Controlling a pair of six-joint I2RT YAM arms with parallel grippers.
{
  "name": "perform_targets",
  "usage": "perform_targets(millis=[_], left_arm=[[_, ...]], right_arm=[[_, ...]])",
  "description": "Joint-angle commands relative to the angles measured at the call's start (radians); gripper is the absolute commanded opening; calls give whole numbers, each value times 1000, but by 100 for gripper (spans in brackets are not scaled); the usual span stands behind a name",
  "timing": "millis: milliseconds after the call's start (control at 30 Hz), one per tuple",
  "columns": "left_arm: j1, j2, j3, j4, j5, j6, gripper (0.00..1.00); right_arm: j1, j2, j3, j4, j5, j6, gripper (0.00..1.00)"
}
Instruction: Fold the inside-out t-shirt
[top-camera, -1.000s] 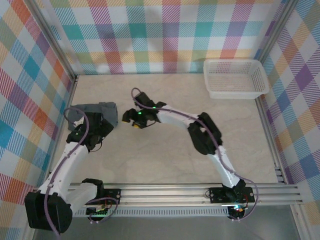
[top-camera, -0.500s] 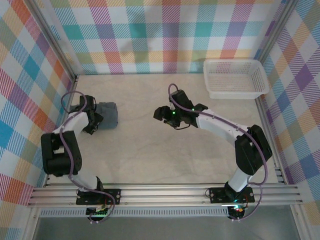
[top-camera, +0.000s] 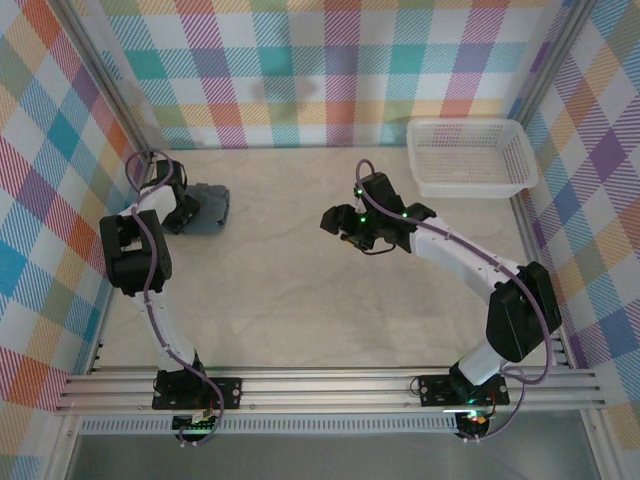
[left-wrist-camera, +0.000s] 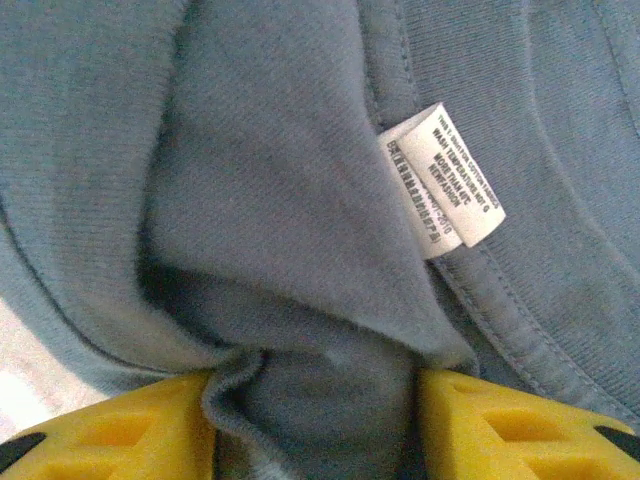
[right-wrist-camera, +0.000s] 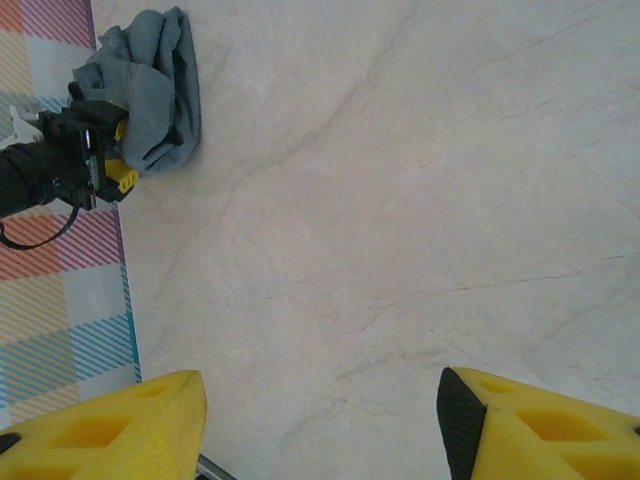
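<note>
Loosely bunched grey t-shirt (top-camera: 208, 207), tag (left-wrist-camera: 443, 180) out, in left gripper (left-wrist-camera: 315, 410), right gripper (right-wrist-camera: 320, 400) spread empty.

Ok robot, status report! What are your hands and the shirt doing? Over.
Left gripper pinching bunched dark slate-grey soft cloth t-shirt, far left by wall. Right gripper open above beige table. White plastic mesh basket far right, out of the way.

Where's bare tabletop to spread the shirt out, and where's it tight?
Free: the table, middle and near half, bordered by the t-shirt far left, the open right hand mid-table and the front rail; also the far strip between t-shirt and basket. Crowded: far-left corner, where the left hand pinches the bunched t-shirt; far-right corner holds the basket.
</note>
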Motion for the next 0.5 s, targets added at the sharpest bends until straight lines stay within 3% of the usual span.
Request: perform_targets(millis=[0,300,467], left_arm=[[12,60,96,-13,60,28,55],[11,137,184,77,82,11,62],[12,279,402,35,96,5,62]], right_arm=[[-17,-21,37,-44,0,-16,63],[-47,-34,17,-59,-21,-15,63],[-57,-25,29,-72,-47,-20,63]])
